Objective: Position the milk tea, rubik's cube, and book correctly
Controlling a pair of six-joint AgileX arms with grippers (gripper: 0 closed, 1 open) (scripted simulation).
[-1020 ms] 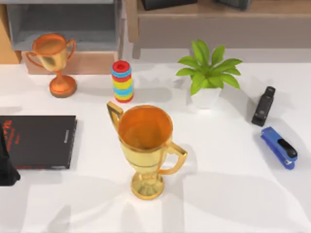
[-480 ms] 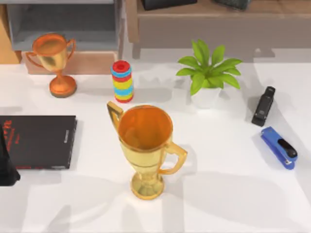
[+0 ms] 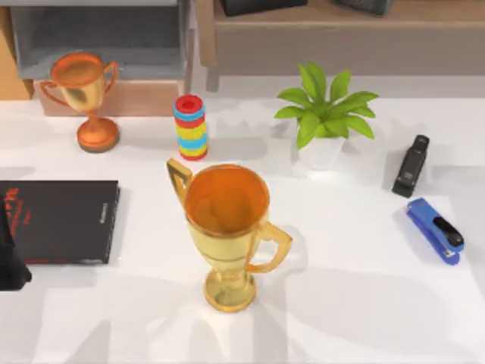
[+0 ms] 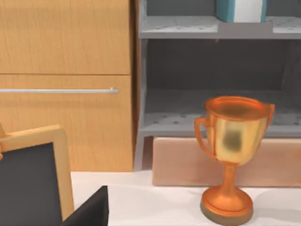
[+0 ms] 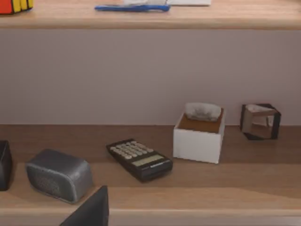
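Fingers: cannot tell for either arm, both seem parked | book (image 4: pixel 239 9) on grey shelf, upper right of left wrist view | cube (image 5: pixel 14 5) on wooden shelf, upper left of right wrist view | milk tea unseen | task looks nearly finished

The scene was evenly and brightly lit. Soft, blurred shadows were cast across the white tabletop (image 3: pixel 364 303), widest toward its near edge and right side. Mild sheen was seen on the large gold trophy (image 3: pixel 227 227) and the small copper trophy (image 4: pixel 233 141). No glare or edge distortion was noted.
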